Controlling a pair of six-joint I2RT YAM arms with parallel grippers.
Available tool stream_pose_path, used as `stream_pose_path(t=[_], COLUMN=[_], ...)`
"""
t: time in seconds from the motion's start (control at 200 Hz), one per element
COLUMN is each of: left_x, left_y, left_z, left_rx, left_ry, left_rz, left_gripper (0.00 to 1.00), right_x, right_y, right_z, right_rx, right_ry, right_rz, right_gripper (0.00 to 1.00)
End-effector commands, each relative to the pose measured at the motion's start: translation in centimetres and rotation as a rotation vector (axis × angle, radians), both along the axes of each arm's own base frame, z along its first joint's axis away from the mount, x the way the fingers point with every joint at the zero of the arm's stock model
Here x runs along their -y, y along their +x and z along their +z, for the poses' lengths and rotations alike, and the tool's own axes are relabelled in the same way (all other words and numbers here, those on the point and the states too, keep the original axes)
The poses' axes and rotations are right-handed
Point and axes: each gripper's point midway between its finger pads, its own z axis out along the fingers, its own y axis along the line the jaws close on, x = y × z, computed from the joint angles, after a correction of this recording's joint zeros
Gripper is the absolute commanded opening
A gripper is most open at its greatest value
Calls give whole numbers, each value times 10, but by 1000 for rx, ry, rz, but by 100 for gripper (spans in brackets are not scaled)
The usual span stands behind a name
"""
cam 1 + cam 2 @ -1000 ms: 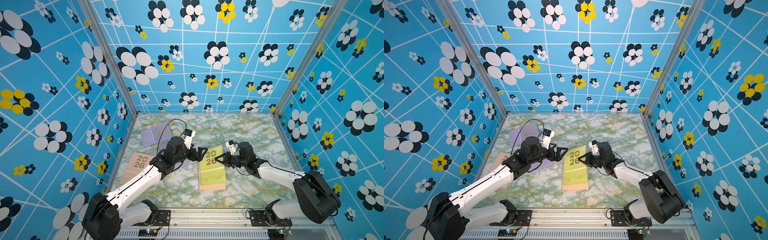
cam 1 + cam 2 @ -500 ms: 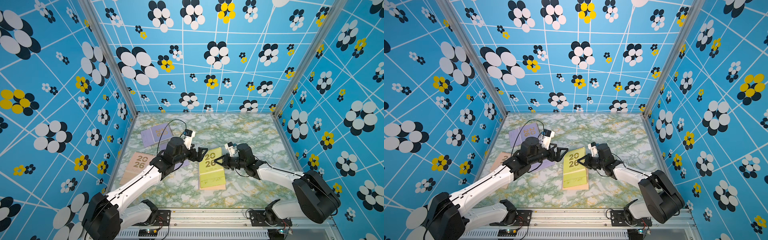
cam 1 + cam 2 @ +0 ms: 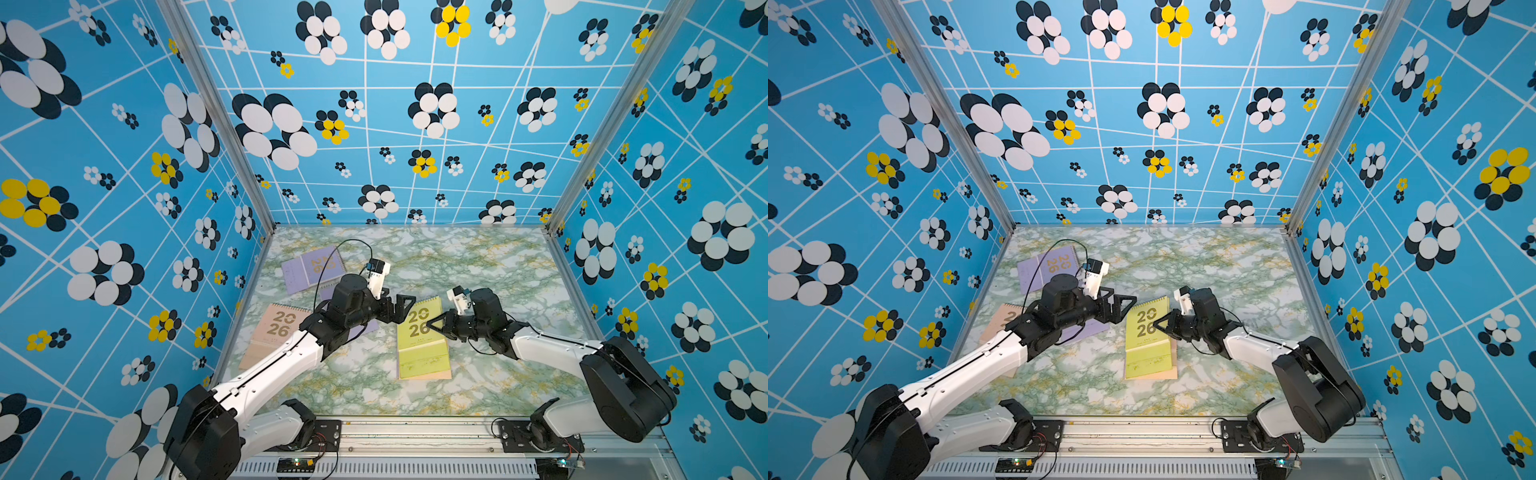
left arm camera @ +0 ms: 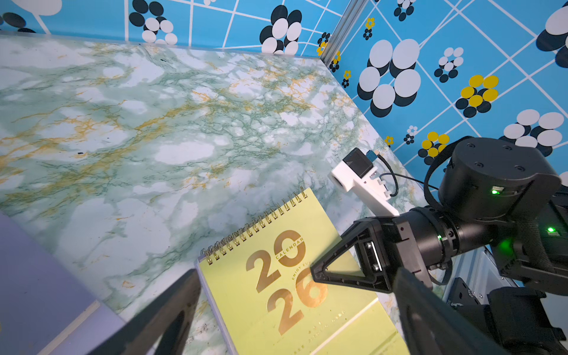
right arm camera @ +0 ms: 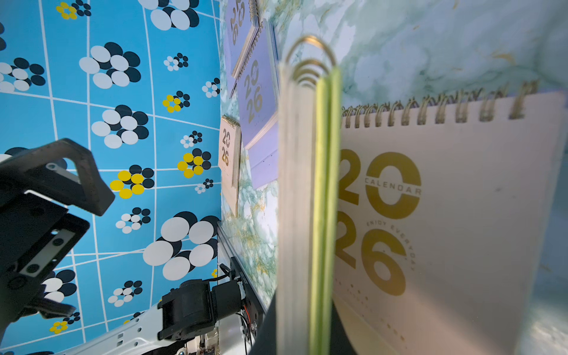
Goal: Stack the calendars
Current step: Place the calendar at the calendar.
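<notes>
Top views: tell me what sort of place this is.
Most likely a robot test booth. Flower-patterned blue walls on a metal frame box in a marble-look table, and two robot arms are mounted on a rail at its front. A yellow-green calendar and others serve as props.

Matt paper calendars [image 3: 422, 357], shiny metal spirals [image 4: 255, 227]

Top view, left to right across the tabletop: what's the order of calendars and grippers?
peach-pink calendar → far lavender calendar → left gripper, open → yellow-green calendar. The right gripper is left out: it is shut on that calendar and overlaps it.
</notes>
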Motion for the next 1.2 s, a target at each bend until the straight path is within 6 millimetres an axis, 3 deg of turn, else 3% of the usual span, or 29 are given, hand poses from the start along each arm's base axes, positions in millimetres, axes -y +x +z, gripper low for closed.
stream_pose_path(t=[0.0,0.78,1.199], left_x=[-2,-2,-3], left_y=[-3,-3,-2], left_z=[1,-1,0], left_rx=[11,10,8], left_ry=[-15,-10,-15], left_rz=[-6,-9,-11], left_gripper=[100,99,100], right_x=[-2,2,4], right_y=[2,-4,-6], right_z=[1,-13,-15], right_rx=[12,-30,-35], right_ry=[9,-23,-39], right_rz=[-11,-21,-24], right_gripper=[0,0,14])
